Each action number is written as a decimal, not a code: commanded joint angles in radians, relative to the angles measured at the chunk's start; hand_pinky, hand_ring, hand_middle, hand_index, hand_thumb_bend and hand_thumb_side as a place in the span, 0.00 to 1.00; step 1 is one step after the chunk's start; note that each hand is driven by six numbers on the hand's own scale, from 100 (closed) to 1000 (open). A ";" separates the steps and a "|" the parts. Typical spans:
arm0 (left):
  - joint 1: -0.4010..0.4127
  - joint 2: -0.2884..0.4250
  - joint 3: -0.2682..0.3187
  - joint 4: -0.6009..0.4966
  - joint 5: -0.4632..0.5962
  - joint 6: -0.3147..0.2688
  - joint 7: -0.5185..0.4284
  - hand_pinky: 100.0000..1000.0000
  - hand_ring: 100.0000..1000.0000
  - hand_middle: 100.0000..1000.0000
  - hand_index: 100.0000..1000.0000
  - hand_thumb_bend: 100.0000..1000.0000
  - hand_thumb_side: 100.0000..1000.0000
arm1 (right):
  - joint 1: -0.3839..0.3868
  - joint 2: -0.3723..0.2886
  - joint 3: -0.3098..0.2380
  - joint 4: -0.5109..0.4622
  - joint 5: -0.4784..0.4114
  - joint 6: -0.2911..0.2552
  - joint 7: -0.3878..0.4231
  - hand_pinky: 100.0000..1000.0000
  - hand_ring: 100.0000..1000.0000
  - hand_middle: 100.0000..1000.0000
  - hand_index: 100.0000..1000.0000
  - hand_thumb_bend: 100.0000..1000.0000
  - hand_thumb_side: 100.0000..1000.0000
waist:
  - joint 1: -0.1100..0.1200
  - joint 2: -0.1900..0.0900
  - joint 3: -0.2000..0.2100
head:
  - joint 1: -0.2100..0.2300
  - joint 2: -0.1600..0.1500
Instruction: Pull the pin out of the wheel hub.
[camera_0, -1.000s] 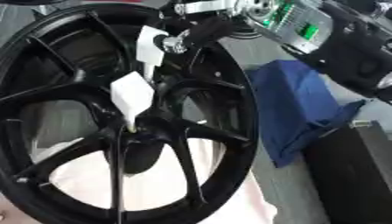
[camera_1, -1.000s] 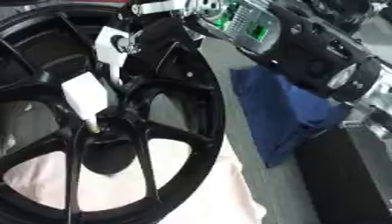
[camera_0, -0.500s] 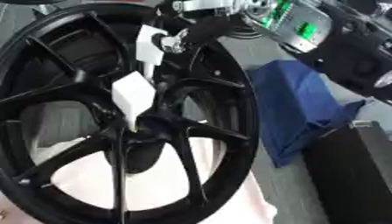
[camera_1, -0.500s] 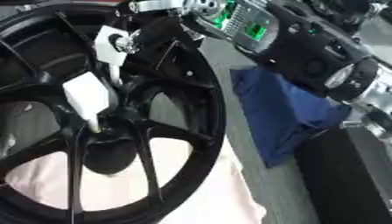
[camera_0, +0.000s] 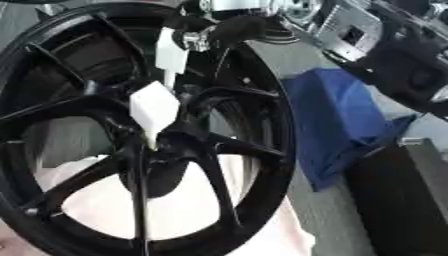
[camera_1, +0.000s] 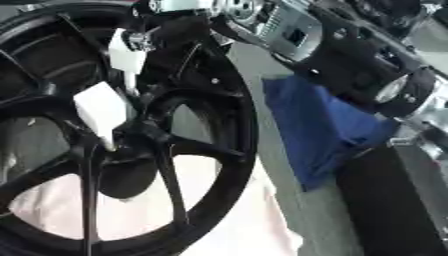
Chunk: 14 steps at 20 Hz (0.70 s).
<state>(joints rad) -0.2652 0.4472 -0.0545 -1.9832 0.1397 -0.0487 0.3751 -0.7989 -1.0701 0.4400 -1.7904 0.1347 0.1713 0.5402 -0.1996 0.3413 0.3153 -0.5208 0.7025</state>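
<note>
A black spoked wheel (camera_0: 254, 125) fills the left of both views, lying tilted on a pale cloth. Its hub (camera_0: 162, 150) sits where the spokes meet. My right arm (camera_1: 350, 55) comes in from the upper right, and my right hand (camera_0: 223, 27) hangs over the wheel's upper rim. Two separate white block-headed pins stand in the wheel, the nearer one's narrow lower end right at the hub. The hand is at the farther pin. The left hand does not show.
A blue cloth (camera_0: 341, 117) lies on the grey table right of the wheel. A black box (camera_0: 407, 200) stands at the lower right. The pale cloth (camera_0: 175, 210) shows through the lower spokes.
My right arm and hand have shifted slightly. The white pins stay at the hub, and I see no pin come out.
</note>
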 joint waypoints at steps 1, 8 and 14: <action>-0.004 0.011 0.005 -0.017 0.000 -0.001 -0.005 0.81 0.51 0.53 0.70 0.18 0.64 | -0.003 -0.046 -0.023 -0.028 -0.004 -0.003 0.000 0.99 1.00 0.76 0.95 0.00 0.88 | 0.008 -0.025 -0.002 | -0.001 0.004; -0.005 0.008 0.005 -0.017 0.001 -0.001 -0.008 0.81 0.51 0.52 0.70 0.19 0.64 | 0.012 -0.047 -0.025 -0.046 -0.040 -0.029 0.017 1.00 1.00 0.72 0.93 0.00 0.64 | 0.008 -0.028 0.000 | -0.003 0.002; -0.004 0.007 0.004 -0.017 0.000 0.002 -0.013 0.81 0.51 0.52 0.70 0.19 0.63 | 0.005 -0.040 -0.025 -0.044 -0.063 -0.036 0.014 1.00 1.00 0.73 0.93 0.00 0.68 | 0.007 -0.028 0.000 | -0.007 0.004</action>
<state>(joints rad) -0.2650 0.4466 -0.0545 -1.9832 0.1397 -0.0467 0.3665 -0.7805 -1.0779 0.4313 -1.8214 0.0838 0.1390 0.5555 -0.2002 0.3391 0.3154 -0.5224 0.7027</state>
